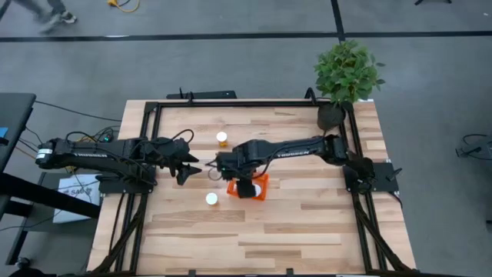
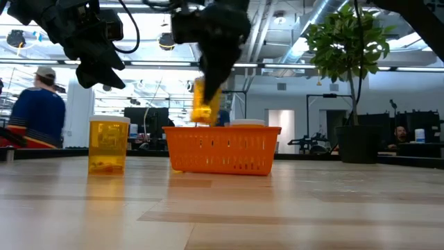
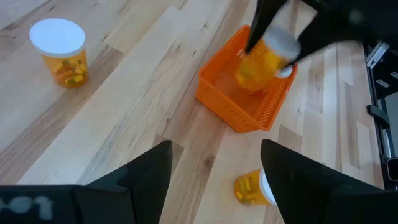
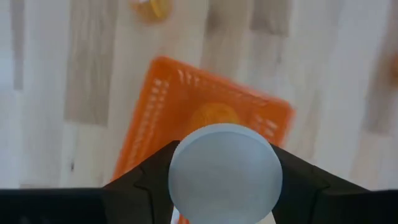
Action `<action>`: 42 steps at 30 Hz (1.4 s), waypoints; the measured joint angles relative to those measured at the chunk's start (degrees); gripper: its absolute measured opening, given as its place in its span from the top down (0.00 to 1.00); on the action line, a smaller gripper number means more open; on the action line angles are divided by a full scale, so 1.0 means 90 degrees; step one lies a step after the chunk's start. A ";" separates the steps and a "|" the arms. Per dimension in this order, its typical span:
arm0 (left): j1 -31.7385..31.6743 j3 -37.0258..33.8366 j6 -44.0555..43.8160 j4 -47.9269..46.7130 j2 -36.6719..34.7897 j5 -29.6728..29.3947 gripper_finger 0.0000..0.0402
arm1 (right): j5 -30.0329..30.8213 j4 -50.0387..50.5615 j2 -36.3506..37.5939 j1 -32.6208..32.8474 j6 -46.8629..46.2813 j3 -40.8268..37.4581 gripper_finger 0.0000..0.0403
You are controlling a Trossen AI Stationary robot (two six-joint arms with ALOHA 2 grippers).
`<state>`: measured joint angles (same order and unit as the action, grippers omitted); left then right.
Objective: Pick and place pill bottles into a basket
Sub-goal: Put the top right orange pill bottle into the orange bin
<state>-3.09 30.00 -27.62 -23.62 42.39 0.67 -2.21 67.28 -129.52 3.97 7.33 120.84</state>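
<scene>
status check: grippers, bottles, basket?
Right gripper holds a pill bottle over the basket. Left gripper open, empty. Nothing blocking.

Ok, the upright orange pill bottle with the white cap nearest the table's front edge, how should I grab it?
Grip the small translucent orange pill bottle around its cylindrical body just under the white cap, descending from above; it stands upright with clear wood around it.

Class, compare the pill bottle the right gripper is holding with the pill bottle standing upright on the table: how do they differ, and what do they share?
The held pill bottle hangs in the air above the orange basket; the standing pill bottle rests on the table beside it. The held one is clamped in the right gripper; the standing one is touched by nothing. The held one tilts; the standing one is upright. Both have translucent orange bodies and white caps.
</scene>
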 joint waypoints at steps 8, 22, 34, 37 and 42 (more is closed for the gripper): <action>0.0000 0.0000 0.0000 -0.0001 0.0000 0.0002 0.41 | -0.0209 0.0102 -0.0324 0.0111 0.0160 -0.0002 0.54; 0.0000 0.0000 0.0000 0.0001 0.0000 0.0000 0.41 | -0.0318 0.0214 -0.0541 0.0187 0.0521 -0.0017 0.48; 0.0000 0.0000 0.0000 -0.0002 0.0000 0.0002 0.41 | -0.0499 0.0122 -0.0539 0.0189 0.0695 -0.0017 0.39; 0.0000 0.0000 0.0000 -0.0002 0.0000 0.0002 0.41 | -0.0499 0.0114 -0.0536 0.0187 0.0704 -0.0017 0.36; 0.0000 0.0000 0.0000 -0.0002 0.0000 0.0002 0.41 | -0.0494 0.0112 -0.0536 0.0187 0.0738 -0.0017 0.34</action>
<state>-3.09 30.00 -27.62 -23.64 42.39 0.69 -6.65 68.29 -134.34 5.65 13.97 120.68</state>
